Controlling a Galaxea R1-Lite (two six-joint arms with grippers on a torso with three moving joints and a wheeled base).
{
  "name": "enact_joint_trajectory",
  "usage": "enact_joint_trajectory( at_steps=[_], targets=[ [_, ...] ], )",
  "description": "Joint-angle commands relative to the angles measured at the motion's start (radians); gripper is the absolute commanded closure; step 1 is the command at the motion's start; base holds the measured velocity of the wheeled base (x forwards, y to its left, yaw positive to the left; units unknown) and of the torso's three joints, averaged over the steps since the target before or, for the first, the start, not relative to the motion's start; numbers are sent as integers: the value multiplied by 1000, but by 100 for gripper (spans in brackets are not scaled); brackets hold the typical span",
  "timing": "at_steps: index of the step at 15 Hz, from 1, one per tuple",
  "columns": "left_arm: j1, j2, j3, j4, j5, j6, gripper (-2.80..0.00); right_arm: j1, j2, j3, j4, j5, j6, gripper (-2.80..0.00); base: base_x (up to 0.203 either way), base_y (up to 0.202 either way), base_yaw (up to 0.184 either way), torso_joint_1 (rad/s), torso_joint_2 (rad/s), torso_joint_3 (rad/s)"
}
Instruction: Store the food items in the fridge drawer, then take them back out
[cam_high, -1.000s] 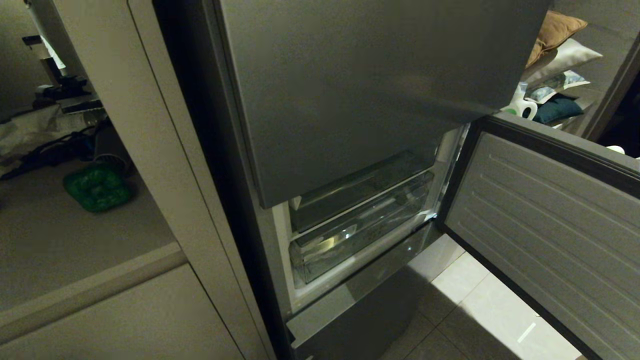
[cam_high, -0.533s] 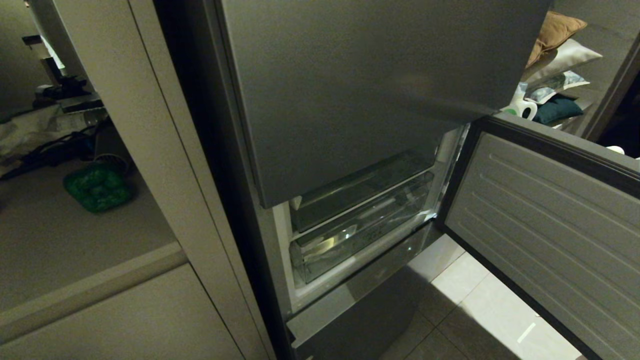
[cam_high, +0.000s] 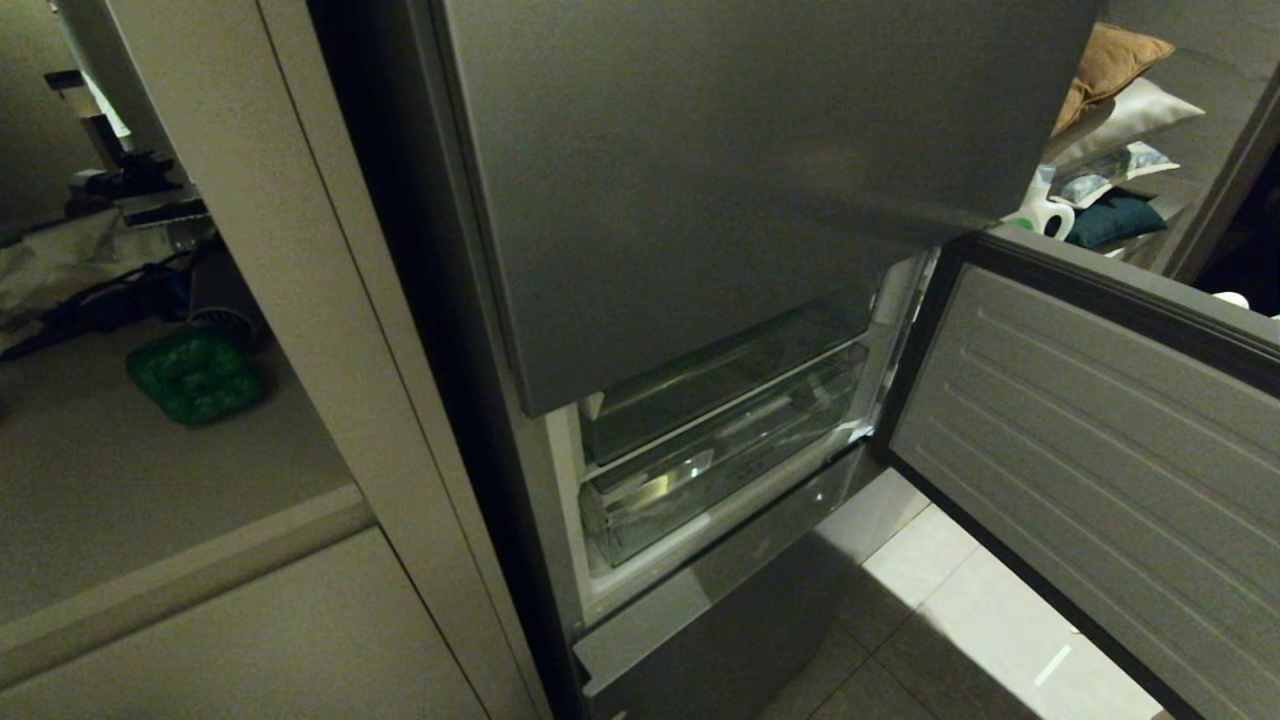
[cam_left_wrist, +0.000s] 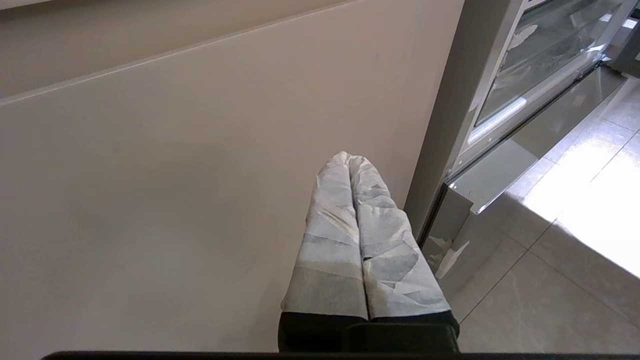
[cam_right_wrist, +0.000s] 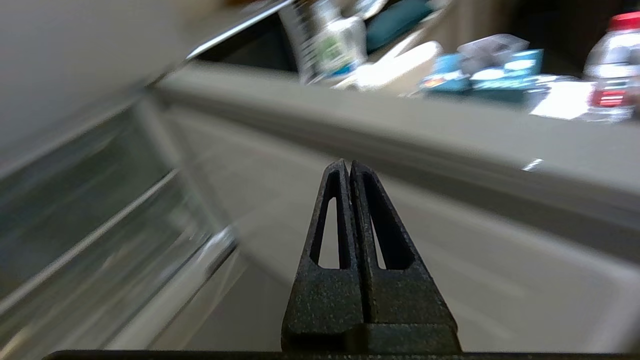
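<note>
Head view: lower fridge door (cam_high: 1090, 440) swung open to the right. Behind it the clear fridge drawer (cam_high: 720, 465) sits in its slot below the grey upper door panel (cam_high: 720, 170); contents cannot be made out through the plastic, and no food item is identifiable in any view. Neither arm appears in the head view.

Left gripper (cam_left_wrist: 350, 160): wrapped fingers together, empty, hanging in front of a beige cabinet panel (cam_left_wrist: 175, 175) beside the fridge.

Right gripper (cam_right_wrist: 348, 165): black fingers together, empty, between drawer and open door. View blurred.
</note>
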Motion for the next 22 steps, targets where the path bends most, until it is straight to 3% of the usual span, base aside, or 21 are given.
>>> enact_joint_trajectory(
  at_steps=[1, 3, 4, 6, 8, 10, 16, 22],
  targets=[
    [0, 2, 0, 0, 0, 0, 0, 316, -63, 11, 73, -228, -72, 0, 0, 0, 0, 0, 0, 0],
    [0, 2, 0, 0, 0, 0, 0, 587, -171, 35, 218, -409, -147, 0, 0, 0, 0, 0, 0, 0],
    [-1, 2, 0, 0, 0, 0, 0, 671, -261, 55, 312, -467, -184, 0, 0, 0, 0, 0, 0, 0],
    [0, 2, 0, 0, 0, 0, 0, 745, -376, 113, 470, -540, -256, 0, 0, 0, 0, 0, 0, 0],
    [0, 2, 0, 0, 0, 0, 0, 786, -387, 241, 505, -545, -346, 0, 0, 0, 0, 0, 0, 0],
    [0, 2, 0, 0, 0, 0, 0, 891, -396, 315, 515, -528, -404, 0, 0, 0, 0, 0, 0, 0],
    [0, 2, 0, 0, 0, 0, 0, 935, -666, 341, 492, -508, -416, 0, 0, 0, 0, 0, 0, 0],
    [0, 2, 0, 0, 0, 0, 0, 939, -668, 351, 465, -508, -403, 0, 0, 0, 0, 0, 0, 0]
  ],
)
